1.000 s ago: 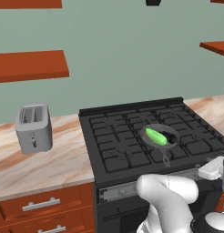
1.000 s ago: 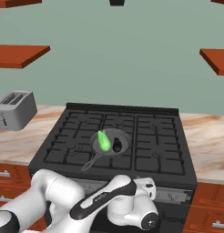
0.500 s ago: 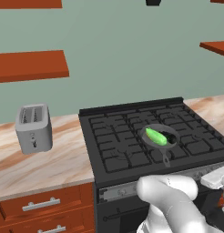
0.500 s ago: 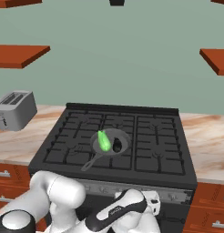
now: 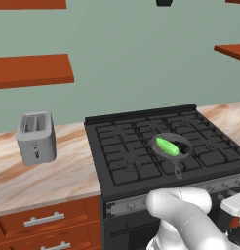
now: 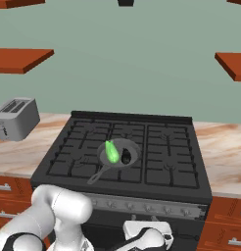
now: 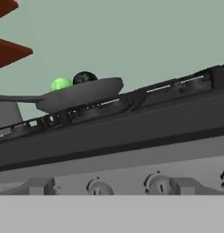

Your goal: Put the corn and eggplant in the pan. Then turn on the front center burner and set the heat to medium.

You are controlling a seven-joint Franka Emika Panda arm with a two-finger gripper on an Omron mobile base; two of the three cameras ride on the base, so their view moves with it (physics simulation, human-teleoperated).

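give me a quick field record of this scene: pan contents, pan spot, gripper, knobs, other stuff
pan contents: corn and eggplant, side by side
pan spot: pan on the stove's front centre grate, handle toward the front
gripper: low in front of the stove, facing the knob panel, open
knobs: knobs in a row on the front panel; settings too small to tell
other: toaster on the counter left of the stove

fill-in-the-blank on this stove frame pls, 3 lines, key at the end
1. The corn lies in the ____.
2. The dark eggplant sits beside the corn, inside the same ____.
3. On the counter left of the stove stands a grey ____.

Missing words: pan; pan; toaster.
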